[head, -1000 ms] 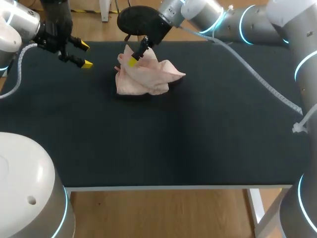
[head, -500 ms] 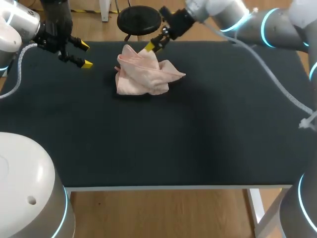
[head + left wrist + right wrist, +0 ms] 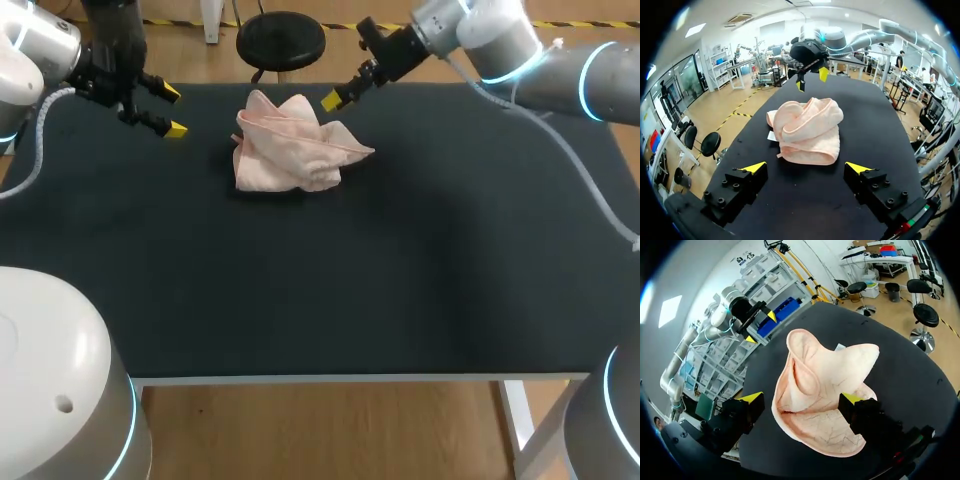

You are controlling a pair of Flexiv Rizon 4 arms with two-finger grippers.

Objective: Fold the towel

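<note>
A crumpled pink towel lies in a heap on the black table, towards its far edge. My left gripper hangs open to the towel's left, well apart from it. My right gripper hovers open just beyond the towel's far right corner, with nothing in it. In the left wrist view the towel lies ahead of the open left gripper, and the right gripper hangs beyond it. In the right wrist view the towel lies below the open right gripper, and the left gripper shows beyond it.
A grey cable from my right arm hangs over the table's right side. The robot's white base stands at the near left corner. Bare black tabletop stretches from the towel to the front edge.
My right gripper has drawn back from the top of the towel, up and to the right. The towel's peak has stayed as it was. The left arm has kept still.
</note>
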